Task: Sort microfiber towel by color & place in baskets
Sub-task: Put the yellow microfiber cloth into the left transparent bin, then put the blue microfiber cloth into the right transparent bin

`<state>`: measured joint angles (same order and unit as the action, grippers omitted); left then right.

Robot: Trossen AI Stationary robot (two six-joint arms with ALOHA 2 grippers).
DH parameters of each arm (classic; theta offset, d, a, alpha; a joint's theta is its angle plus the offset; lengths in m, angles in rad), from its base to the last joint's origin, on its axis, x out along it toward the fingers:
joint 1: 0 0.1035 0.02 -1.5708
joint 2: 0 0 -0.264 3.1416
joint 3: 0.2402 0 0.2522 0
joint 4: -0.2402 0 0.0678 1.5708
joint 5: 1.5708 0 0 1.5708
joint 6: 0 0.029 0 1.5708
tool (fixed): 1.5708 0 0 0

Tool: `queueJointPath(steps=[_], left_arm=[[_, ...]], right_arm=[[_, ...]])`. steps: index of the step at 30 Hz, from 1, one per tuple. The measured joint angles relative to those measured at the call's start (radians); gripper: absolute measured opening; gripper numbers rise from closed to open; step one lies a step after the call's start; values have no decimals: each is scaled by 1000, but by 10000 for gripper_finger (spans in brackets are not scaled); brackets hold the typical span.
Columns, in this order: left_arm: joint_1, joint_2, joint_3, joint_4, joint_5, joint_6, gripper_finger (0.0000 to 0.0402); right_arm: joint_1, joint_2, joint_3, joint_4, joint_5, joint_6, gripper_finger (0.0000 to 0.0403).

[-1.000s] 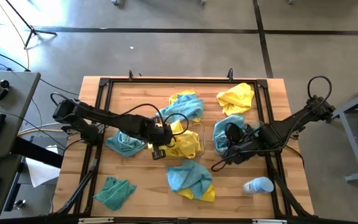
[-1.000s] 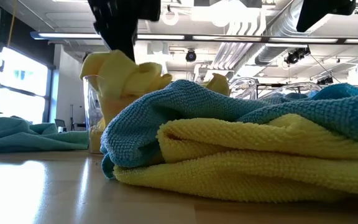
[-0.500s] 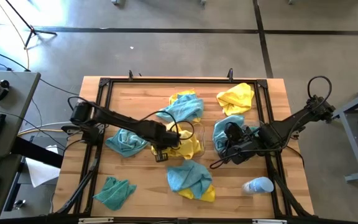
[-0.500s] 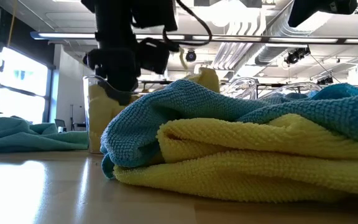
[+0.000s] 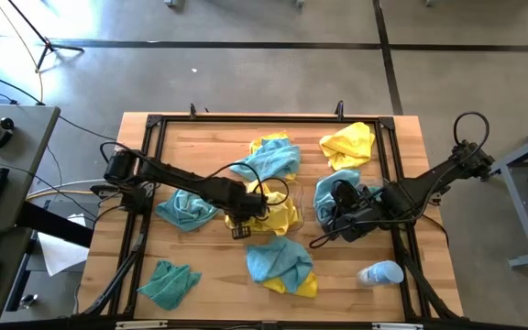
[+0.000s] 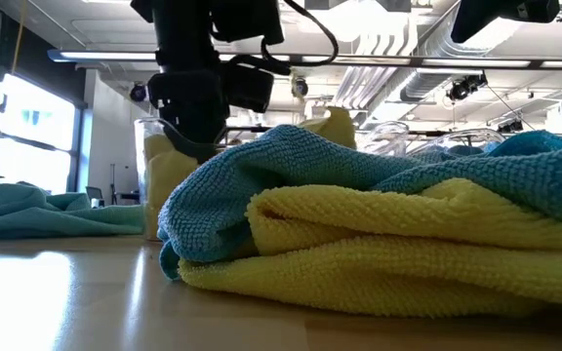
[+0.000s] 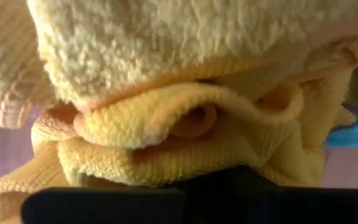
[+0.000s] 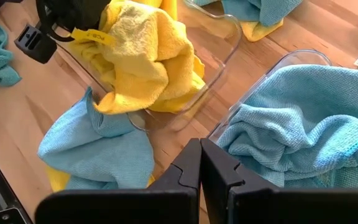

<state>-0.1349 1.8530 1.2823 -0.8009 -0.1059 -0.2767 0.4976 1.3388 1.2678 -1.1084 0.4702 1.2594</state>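
Left tool [image 5: 250,209] sits down in the clear plastic bin [image 8: 219,46] on the heap of bright yellow microfiber towels [image 8: 145,59] — whether its fingers grip, cannot tell. Right tool [image 8: 200,163], fingers together, holds nothing, hovering beside the second clear bin [image 8: 278,62] of teal-blue towels [image 8: 303,118]. Mixed loose towels [image 6: 379,224] lie on the wooden bench [image 5: 218,284].

Bright yellow towels [image 5: 278,215] fill one clear bin [image 8: 219,38]; teal-blue towels [image 8: 303,118] fill the other clear bin [image 8: 263,78]. Loose on the pale wood-grain counter [image 5: 214,284] lie a yellow towel [image 5: 348,143], teal ones [image 5: 170,282], and mixed heaps (blue over yellow) [image 5: 282,266]. The bottle [image 5: 380,273] is white and light blue; the frame [image 5: 154,128] is black.
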Motion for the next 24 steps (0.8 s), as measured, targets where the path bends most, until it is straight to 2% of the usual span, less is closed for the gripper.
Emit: queueJointPath(steps=[8, 11, 24], left_arm=[[14, -3, 0, 8, 12, 20, 96], [19, -9, 29, -61, 11, 21, 113], [23, -42, 280, -335, 7, 43, 122]], right_arm=[[0, 0, 0, -1, 0, -2, 0], [0, 0, 0, -1, 0, -2, 0], [0, 0, 0, -16, 34, -7, 0]])
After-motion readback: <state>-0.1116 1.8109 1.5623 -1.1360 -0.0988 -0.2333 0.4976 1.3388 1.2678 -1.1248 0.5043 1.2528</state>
